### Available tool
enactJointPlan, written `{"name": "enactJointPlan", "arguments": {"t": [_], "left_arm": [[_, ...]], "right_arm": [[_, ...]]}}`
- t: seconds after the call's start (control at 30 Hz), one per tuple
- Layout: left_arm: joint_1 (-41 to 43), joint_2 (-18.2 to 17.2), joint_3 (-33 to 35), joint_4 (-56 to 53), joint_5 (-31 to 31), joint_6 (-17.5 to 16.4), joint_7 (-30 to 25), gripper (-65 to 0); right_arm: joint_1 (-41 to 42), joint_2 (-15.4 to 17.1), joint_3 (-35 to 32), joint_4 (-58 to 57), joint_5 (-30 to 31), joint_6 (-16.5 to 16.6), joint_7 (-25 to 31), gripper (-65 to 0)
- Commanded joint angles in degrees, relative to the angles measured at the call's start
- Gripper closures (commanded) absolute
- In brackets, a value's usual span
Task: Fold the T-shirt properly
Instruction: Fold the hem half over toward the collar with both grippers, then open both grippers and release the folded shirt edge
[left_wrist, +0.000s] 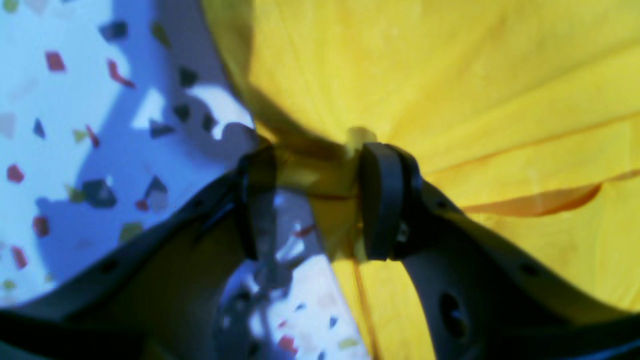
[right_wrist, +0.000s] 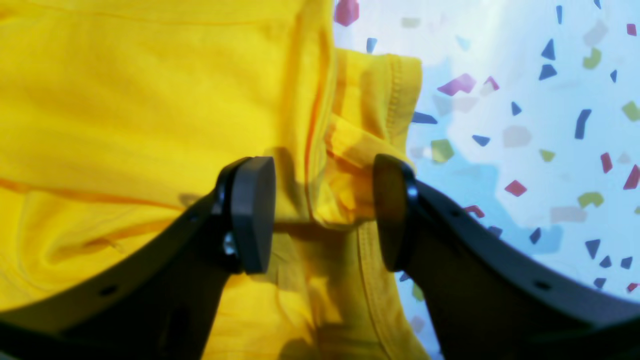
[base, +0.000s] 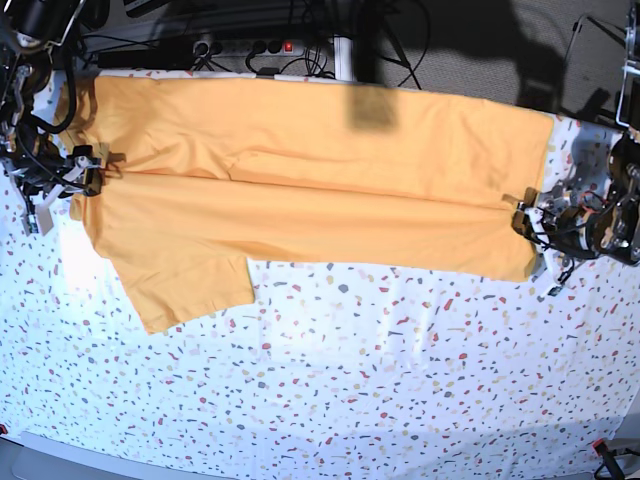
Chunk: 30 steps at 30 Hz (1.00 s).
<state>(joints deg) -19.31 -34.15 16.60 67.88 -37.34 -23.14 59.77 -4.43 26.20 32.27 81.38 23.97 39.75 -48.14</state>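
Note:
The mustard-yellow T-shirt (base: 320, 190) lies stretched sideways across the far half of the table, with a long fold line along its middle. One sleeve (base: 185, 285) points toward the front at the left. My left gripper (left_wrist: 317, 200) is at the shirt's right end (base: 528, 215). Its jaws stand apart, with a bunched edge of cloth (left_wrist: 450, 75) loose between the pads. My right gripper (right_wrist: 324, 215) is at the shirt's left end (base: 95, 172), open as well. A hemmed fold of the shirt (right_wrist: 350, 150) lies in the gap, and neither pad presses on it.
The white speckled tablecloth (base: 350, 380) covers the table in front of the shirt. Cables and a power strip (base: 250, 50) run along the back edge. A dark blurred patch (base: 372, 105) sits over the shirt's top edge.

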Motion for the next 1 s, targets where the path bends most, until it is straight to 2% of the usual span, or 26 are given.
{"name": "enactJointPlan", "arguments": {"t": [0.0,0.1,0.2,0.33,0.53,0.63,0.77,0.97], "left_arm": [[-2.1,-1.2,-0.5,0.9,-0.2,-0.2,-0.3,-26.9],[-3.8,-1.1,-0.5,0.9,-0.3,-0.2,-0.9,-26.9],[-5.3,-1.1,-0.5,1.6,-0.4,2.3,-3.3,-26.9],[-7.0,-1.1,-0.5,2.1,-0.4,2.3,-4.9,-26.9],[-7.8,-1.1,-0.5,2.0,-0.2,2.3,-5.9,-26.9],[-7.8,-0.9,-0.5,2.0,0.3,2.2,-11.1,-26.9],[-7.7,1.7,-0.5,0.5,3.5,2.1,-17.1,-26.9],[-10.6,7.7,-0.5,-9.2,9.3,2.1,-18.3,-26.9]], "right_arm": [[0.9,1.5,0.5,1.0,0.4,0.3,0.5,-31.6],[0.9,1.9,0.6,2.1,4.3,0.3,0.3,-31.6],[0.9,2.2,0.7,4.7,7.7,0.3,0.3,-31.6],[1.3,2.2,0.7,8.0,8.0,0.3,2.0,-31.6],[6.6,2.2,0.7,8.2,8.0,0.3,2.9,-31.6],[10.6,1.9,0.7,7.5,8.0,0.3,4.4,-31.6],[17.6,1.1,0.4,2.0,7.6,0.3,4.0,-31.5],[26.3,1.1,-2.5,-8.4,7.5,0.3,2.7,-31.5]]}}
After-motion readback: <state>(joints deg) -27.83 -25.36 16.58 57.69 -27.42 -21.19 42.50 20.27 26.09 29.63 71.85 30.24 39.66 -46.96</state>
